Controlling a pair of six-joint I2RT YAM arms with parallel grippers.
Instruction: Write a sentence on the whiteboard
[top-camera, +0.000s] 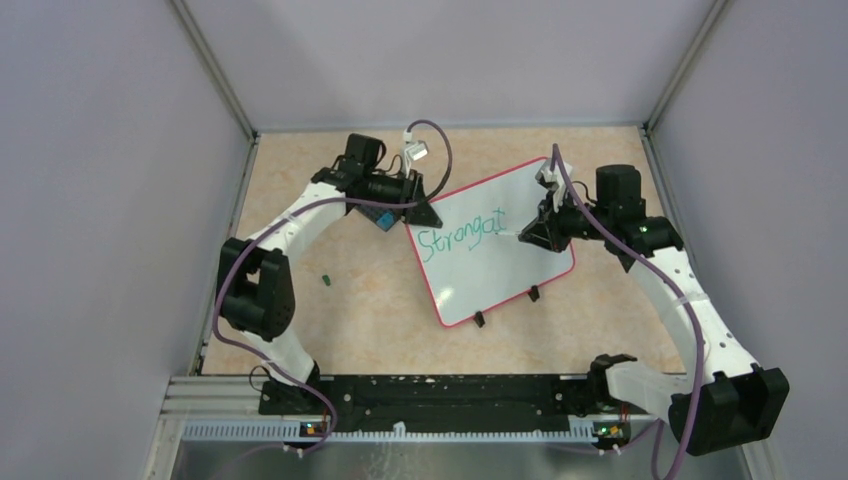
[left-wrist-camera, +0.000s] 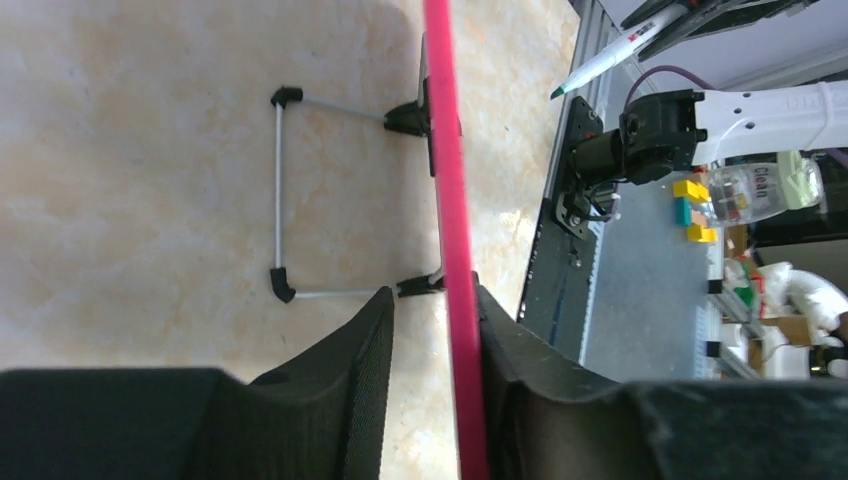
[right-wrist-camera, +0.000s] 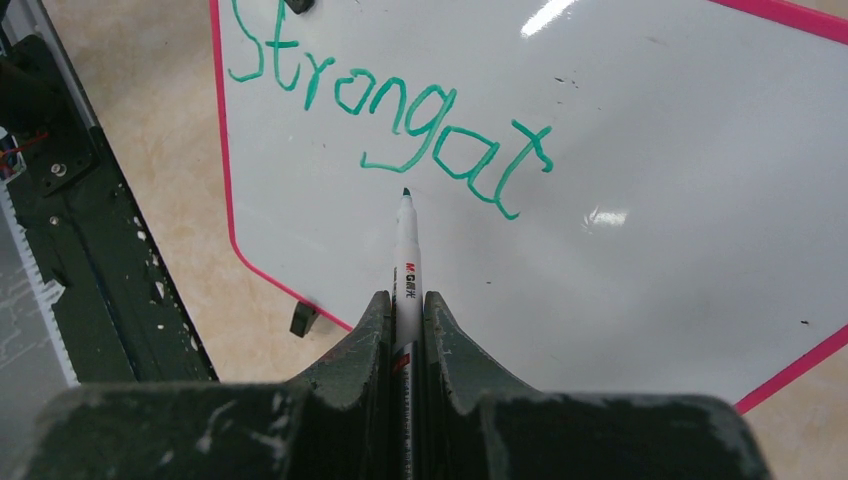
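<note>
The whiteboard (top-camera: 500, 275) is standing on the counter (top-camera: 340, 330) a little right of the middle, between the two arms and turned at an angle to them; it is leaning on a thin wire stand (left-wrist-camera: 277, 190) with its small black feet (top-camera: 480, 319) at the near edge, probably so that the face is slanting toward the writing arm. The left pincer (top-camera: 422, 208) is sitting at the far left edge of the board with the pink rim (left-wrist-camera: 452, 200) running between its fingers; the jaws are standing spread, because one finger is showing a clear strip of counter between itself and the rim while the other is lying close against it, so the board is being bracketed rather than pinched, and it seems this arm is there to stop the board from sliding under the pressure of writing. The right pincer (top-camera: 530, 235) is pressed together on a marker (right-wrist-camera: 408, 255), which is pointing forward along the line of the fingers, a hold that is giving good control of the tip (right-wrist-camera: 406, 192); the tip is sitting just under the green word (right-wrist-camera: 400, 115) reading "Strongat", and whether it is touching the surface cannot be told. One word is hardly making a sentence, so the task is looking only partly done; much white space is lying free to the right of and below the writing.
</note>
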